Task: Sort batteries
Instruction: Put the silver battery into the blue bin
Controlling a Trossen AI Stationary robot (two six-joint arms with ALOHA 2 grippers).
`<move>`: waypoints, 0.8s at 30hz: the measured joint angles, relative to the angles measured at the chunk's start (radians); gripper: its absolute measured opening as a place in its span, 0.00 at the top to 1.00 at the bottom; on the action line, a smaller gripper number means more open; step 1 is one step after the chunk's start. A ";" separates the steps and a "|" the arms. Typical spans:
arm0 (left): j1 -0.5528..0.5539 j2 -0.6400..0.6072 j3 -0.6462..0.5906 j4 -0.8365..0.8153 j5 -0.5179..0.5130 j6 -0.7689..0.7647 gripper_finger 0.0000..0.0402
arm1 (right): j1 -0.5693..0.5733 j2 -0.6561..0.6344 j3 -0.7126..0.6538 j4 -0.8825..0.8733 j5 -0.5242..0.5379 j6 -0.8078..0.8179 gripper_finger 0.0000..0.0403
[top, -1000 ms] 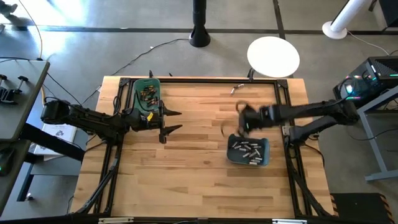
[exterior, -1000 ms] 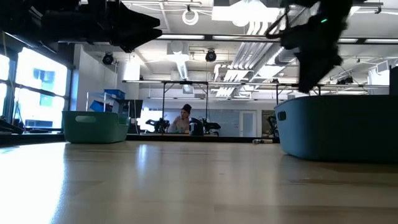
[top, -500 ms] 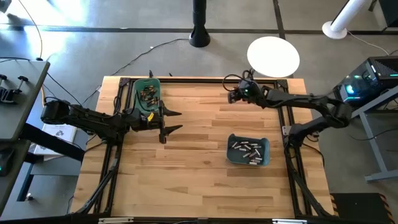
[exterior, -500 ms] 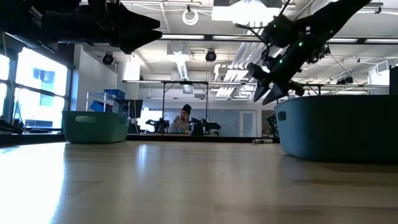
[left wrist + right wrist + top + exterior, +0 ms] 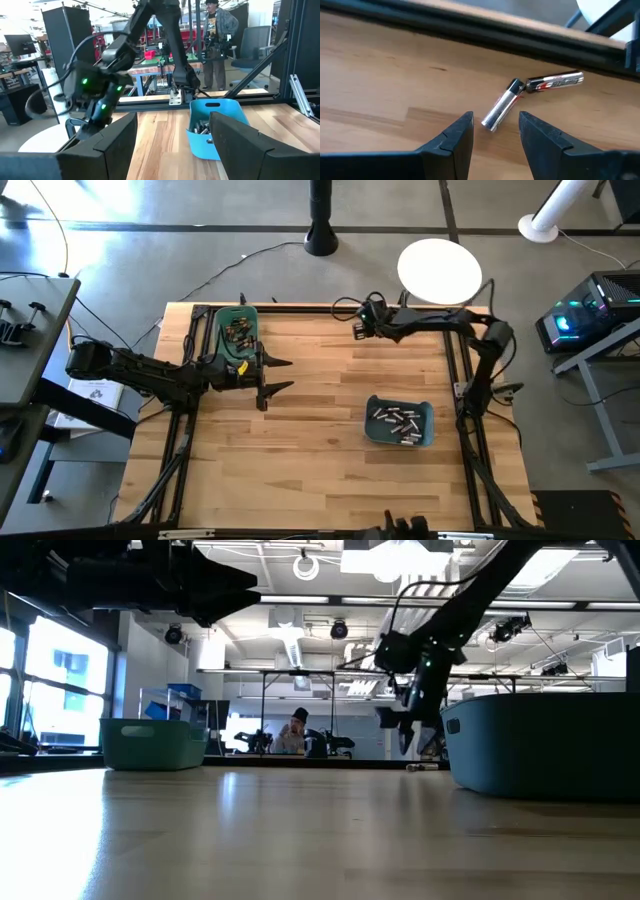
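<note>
Two silvery batteries lie on the wood by the far frame rail in the right wrist view, one (image 5: pixel 502 111) just ahead of my open right gripper (image 5: pixel 495 135), the other (image 5: pixel 555 81) beyond it, their ends nearly meeting. That gripper (image 5: pixel 358 330) hovers low over the far edge (image 5: pixel 405 730) and touches nothing. Several silvery batteries (image 5: pixel 397 420) lie in the blue bin (image 5: pixel 426 430), and copper-brown ones (image 5: pixel 238 330) in the green bin (image 5: pixel 222 330). My left gripper (image 5: pixel 288 375) waits open beside the green bin.
A black frame rail (image 5: pixel 470 30) runs along the far edge just behind the loose batteries. The blue bin (image 5: pixel 215 125) stands right of centre, with bare wood between the bins. A person (image 5: pixel 217 30) stands in the room beyond the table. A white round stool (image 5: pixel 440 270) is behind the far edge.
My right gripper has swung from above the blue bin toward the table's far edge, then a little left and down, ending low over the two loose batteries. The left arm and both bins have kept still.
</note>
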 joint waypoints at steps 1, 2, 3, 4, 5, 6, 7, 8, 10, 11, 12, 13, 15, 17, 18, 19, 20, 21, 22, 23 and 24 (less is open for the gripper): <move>0.000 0.000 0.000 0.000 0.000 0.000 0.41 | -0.005 0.021 0.017 -0.014 -0.006 0.002 0.63; 0.000 0.000 0.000 0.000 0.000 0.000 0.41 | -0.010 0.040 0.033 -0.022 -0.018 0.003 0.63; 0.000 0.000 0.000 0.000 0.000 0.000 0.41 | -0.015 0.057 0.049 -0.026 -0.032 0.003 0.63; 0.000 0.000 0.000 0.000 0.000 0.000 0.41 | -0.019 0.072 0.062 -0.030 -0.044 0.002 0.63; 0.000 0.000 0.000 -0.003 0.000 0.000 0.41 | -0.023 0.085 0.070 -0.034 -0.045 0.003 0.63; -0.001 0.000 0.000 -0.007 0.000 0.000 0.41 | -0.026 0.096 0.074 -0.040 -0.045 0.004 0.63; -0.002 0.000 0.000 -0.012 0.000 -0.001 0.41 | -0.030 0.106 0.074 -0.045 -0.045 0.008 0.63; -0.002 0.000 0.000 -0.018 0.000 -0.003 0.41 | -0.032 0.115 0.074 -0.050 -0.047 0.016 0.63; -0.002 0.000 0.000 -0.031 0.000 -0.014 0.41 | -0.037 0.119 0.073 -0.053 -0.058 0.022 0.63; -0.002 0.000 0.000 -0.036 0.000 -0.016 0.41 | -0.039 0.119 0.070 -0.055 -0.059 0.023 0.63; -0.002 0.000 0.000 -0.042 0.000 -0.017 0.41 | -0.041 0.120 0.067 -0.059 -0.059 0.025 0.63; -0.002 0.000 0.000 -0.046 0.000 -0.016 0.41 | -0.042 0.120 0.067 -0.068 -0.060 0.022 0.63; -0.001 0.000 0.000 -0.049 0.000 -0.018 0.41 | -0.044 0.120 0.067 -0.078 -0.060 0.020 0.63; -0.002 0.000 0.000 -0.049 0.000 -0.018 0.41 | -0.044 0.120 0.067 -0.078 -0.061 -0.001 0.63; -0.001 0.000 0.000 -0.048 0.000 -0.018 0.41 | -0.044 0.120 0.067 -0.078 -0.062 -0.003 0.65; -0.001 0.000 0.000 -0.049 0.000 -0.018 0.41 | -0.044 0.120 0.067 -0.078 -0.064 -0.004 0.67; -0.001 0.000 0.000 -0.049 0.000 -0.018 0.41 | -0.045 0.120 0.067 -0.078 -0.064 -0.005 0.69; -0.001 0.000 0.000 -0.049 0.000 -0.018 0.41 | -0.048 0.119 0.067 -0.078 -0.065 -0.005 0.71; -0.001 0.000 0.000 -0.049 0.000 -0.018 0.41 | -0.052 0.120 0.067 -0.079 -0.068 -0.004 0.74; -0.001 0.000 0.000 -0.049 0.000 -0.018 0.41 | -0.059 0.120 0.066 -0.080 -0.072 -0.001 0.77; -0.001 0.000 0.000 -0.049 0.000 -0.018 0.41 | -0.067 0.119 0.066 -0.081 -0.077 -0.001 0.79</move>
